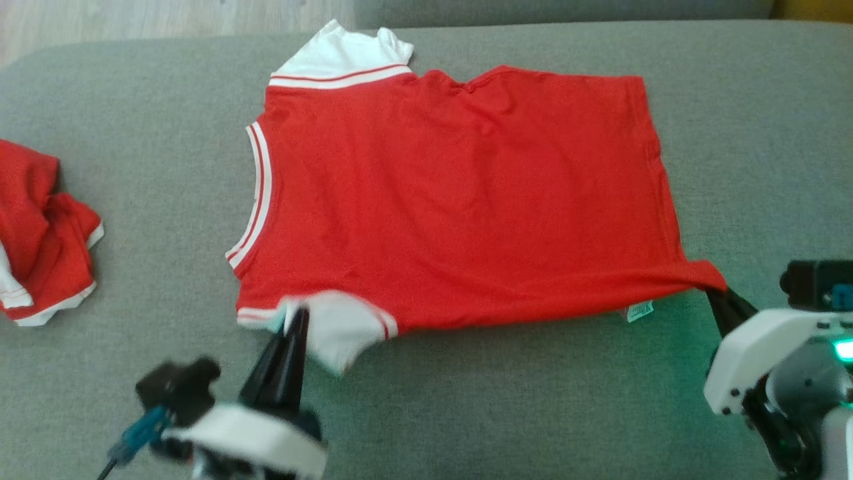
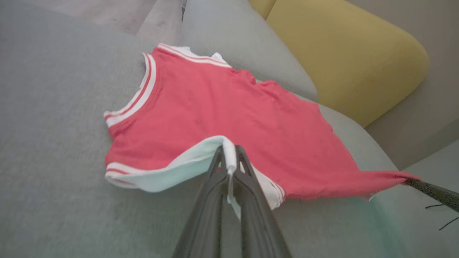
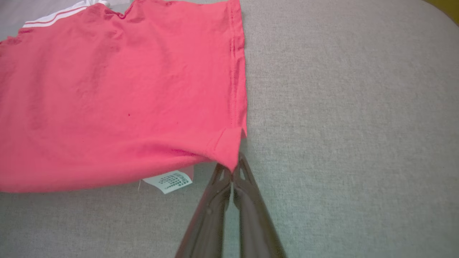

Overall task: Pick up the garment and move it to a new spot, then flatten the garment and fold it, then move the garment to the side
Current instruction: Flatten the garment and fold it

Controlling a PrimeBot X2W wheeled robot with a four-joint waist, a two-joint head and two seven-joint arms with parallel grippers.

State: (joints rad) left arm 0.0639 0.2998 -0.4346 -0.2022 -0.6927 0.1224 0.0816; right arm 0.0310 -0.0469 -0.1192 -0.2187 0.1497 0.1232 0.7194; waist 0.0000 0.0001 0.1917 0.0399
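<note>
The garment [image 1: 460, 200] is a red T-shirt with white, red-striped sleeves and collar, spread across a grey cushion, collar toward the left. My left gripper [image 1: 293, 317] is shut on the near white sleeve, whose edge is pinched between the fingers in the left wrist view [image 2: 229, 157]. At the lower right, my right gripper [image 1: 716, 290] is shut on the near hem corner, pulled to a point. The right wrist view shows that corner [image 3: 229, 150] clamped at my fingertips [image 3: 233, 172]. A white care label [image 3: 172, 181] sticks out under the hem.
A second red and white garment [image 1: 40, 233] lies crumpled at the left edge of the grey cushion [image 1: 533, 400]. A yellow cushion [image 2: 344, 53] sits beyond the shirt in the left wrist view. Pale floor [image 1: 133, 20] shows at the top left.
</note>
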